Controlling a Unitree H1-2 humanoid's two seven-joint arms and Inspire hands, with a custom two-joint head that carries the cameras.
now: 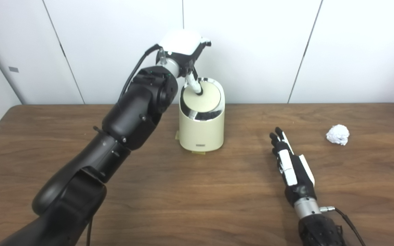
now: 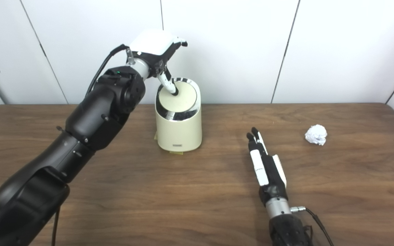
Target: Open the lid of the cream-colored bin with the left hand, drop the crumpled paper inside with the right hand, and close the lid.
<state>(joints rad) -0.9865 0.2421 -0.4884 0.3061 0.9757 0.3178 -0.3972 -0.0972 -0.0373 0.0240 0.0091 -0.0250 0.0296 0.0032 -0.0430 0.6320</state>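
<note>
The left hand point(image 1: 183, 54) is raised over the cream bin point(image 1: 202, 128), one finger pressing down on its lid point(image 1: 202, 100), holding nothing. The right hand point(image 1: 291, 164) is held on its side above the table point(image 1: 197, 191), fingers straight and empty. The crumpled paper point(image 1: 338, 134) sits well right of the bin.
</note>
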